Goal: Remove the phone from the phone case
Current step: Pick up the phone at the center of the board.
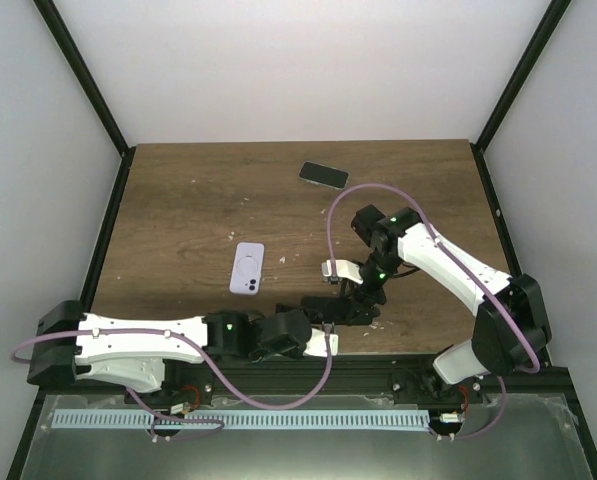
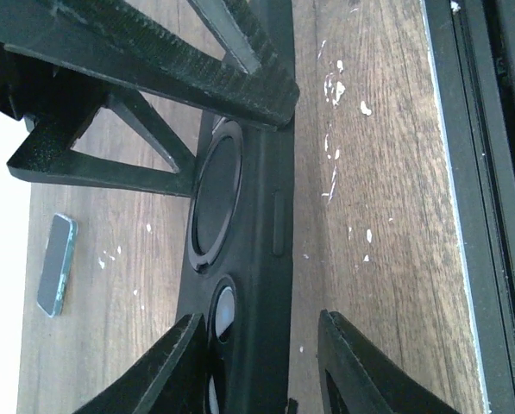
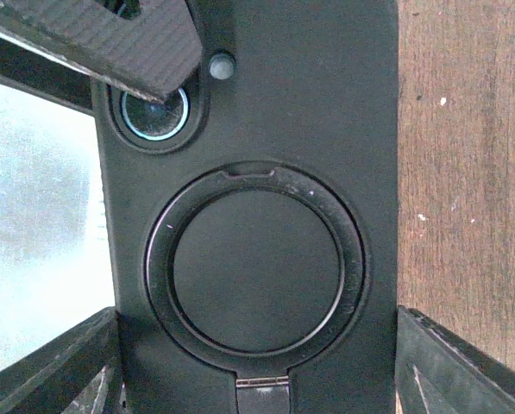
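**A:** Which step is judged to be in hand?

**B:** A second hold is being set. The phone case (image 1: 343, 306), at the lower centre of the overhead view, is clamped across its width by the right gripper (image 3: 257, 319). It is straddled by the left gripper (image 2: 257, 323), which is not yet closed on it. Bare wood is seen between one finger (image 2: 361, 366) and the case edge.

**A:** What is called for next?

**B:** A firm pinch is needed first. Then the phone (image 3: 156, 115) must be pushed or peeled out.

**A:** What is hidden?

**B:** Only the phone's lens is seen, through the cutout. The screen side and the case lips cannot be made out.
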Motion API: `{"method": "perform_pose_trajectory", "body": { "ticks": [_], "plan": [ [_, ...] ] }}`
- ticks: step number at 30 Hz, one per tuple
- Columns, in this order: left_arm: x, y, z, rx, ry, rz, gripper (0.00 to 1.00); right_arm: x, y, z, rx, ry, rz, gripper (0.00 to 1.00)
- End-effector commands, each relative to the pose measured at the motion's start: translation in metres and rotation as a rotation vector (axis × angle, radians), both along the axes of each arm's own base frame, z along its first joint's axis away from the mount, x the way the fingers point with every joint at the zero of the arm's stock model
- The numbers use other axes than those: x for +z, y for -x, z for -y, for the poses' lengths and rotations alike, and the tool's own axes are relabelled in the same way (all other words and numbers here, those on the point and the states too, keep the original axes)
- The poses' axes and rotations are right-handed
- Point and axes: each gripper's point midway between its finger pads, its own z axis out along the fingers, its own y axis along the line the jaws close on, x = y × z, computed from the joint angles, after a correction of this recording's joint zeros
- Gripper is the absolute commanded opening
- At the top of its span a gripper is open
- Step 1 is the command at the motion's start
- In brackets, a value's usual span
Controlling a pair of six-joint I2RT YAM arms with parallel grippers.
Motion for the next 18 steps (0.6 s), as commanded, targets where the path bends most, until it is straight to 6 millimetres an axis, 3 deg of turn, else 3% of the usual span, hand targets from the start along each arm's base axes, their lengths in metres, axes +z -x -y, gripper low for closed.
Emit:
{"method": "perform_pose_trajectory", "body": {
  "ticks": [1,4,9,11,12,16,18],
  "plan": [
    [0.005,-0.006,0.001,-0.01,-0.014,0.063,0.34,0.021,0.003,-0.012,0.011,-0.08,-0.01,0.48],
    [0.007,-0.014,0.002,0.016,-0.001,0.12,0.29,0.022,0.004,-0.014,0.008,-0.093,-0.019,0.48],
    [0.008,-0.02,0.002,0.035,0.024,0.16,0.04,0.026,0.003,-0.018,-0.009,-0.113,-0.027,0.46],
    [0.006,-0.021,-0.001,0.051,0.03,0.152,0.0,0.029,-0.001,-0.019,-0.019,-0.116,-0.011,0.47],
    [0.006,-0.021,-0.002,0.057,0.032,0.146,0.0,0.031,-0.002,-0.02,-0.023,-0.116,0.0,0.51],
    [0.01,-0.022,-0.012,0.094,0.067,0.106,0.0,0.055,-0.01,-0.02,-0.027,-0.145,0.099,0.86],
    [0.016,-0.026,-0.018,0.134,0.108,0.042,0.0,0.075,-0.016,-0.021,-0.033,-0.178,0.178,0.93]
  ]
}}
